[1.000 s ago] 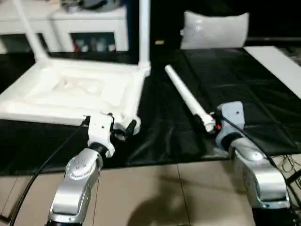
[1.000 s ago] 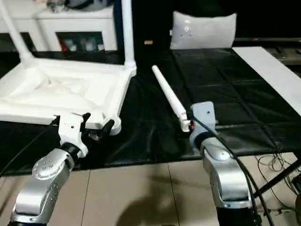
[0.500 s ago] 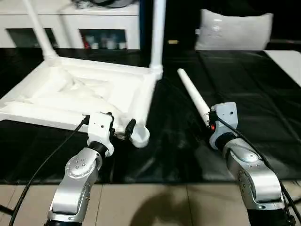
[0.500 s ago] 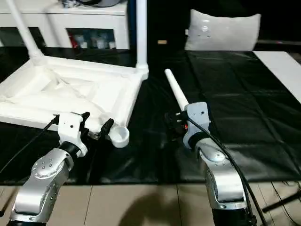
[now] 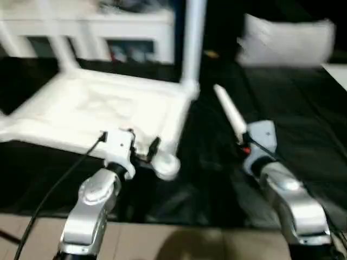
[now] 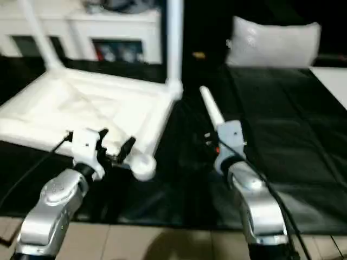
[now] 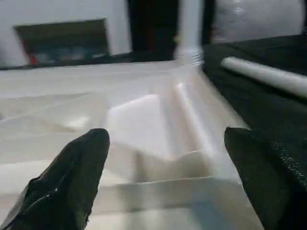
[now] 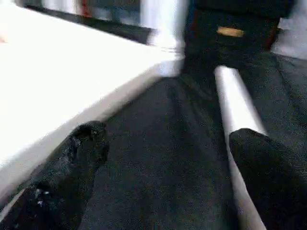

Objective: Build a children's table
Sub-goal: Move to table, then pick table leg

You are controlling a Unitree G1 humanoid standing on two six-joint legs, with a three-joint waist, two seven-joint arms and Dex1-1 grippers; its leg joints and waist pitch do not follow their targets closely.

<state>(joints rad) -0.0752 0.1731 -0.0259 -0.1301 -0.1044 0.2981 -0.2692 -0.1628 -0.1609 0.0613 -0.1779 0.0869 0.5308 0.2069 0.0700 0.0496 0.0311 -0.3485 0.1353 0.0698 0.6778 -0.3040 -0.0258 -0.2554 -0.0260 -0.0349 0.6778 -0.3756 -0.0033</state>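
The white tabletop (image 5: 103, 108) lies upside down on the black mat, ribbed underside up. Two white legs stand in its far corners, one on the right (image 5: 192, 43) and one on the left (image 5: 59, 49). A loose leg (image 5: 230, 114) lies on the mat to the right of it. My left gripper (image 7: 165, 139) is open at the tabletop's near edge, close to the empty corner socket (image 5: 167, 165). My right gripper (image 8: 165, 134) is open partway along the loose leg (image 8: 230, 96), which runs by one finger (image 8: 259, 158) rather than between the two.
A white cabinet (image 5: 108, 32) stands behind the mat at the back left. A pale cushion (image 6: 274, 40) rests at the back right. The black mat (image 6: 303, 124) stretches out to the right, with the tan floor (image 6: 162, 244) below its near edge.
The whole picture has shifted, so the camera has moved closer and turned left. Both grippers have moved too, the left still by the tabletop's near corner and the right farther along the loose leg.
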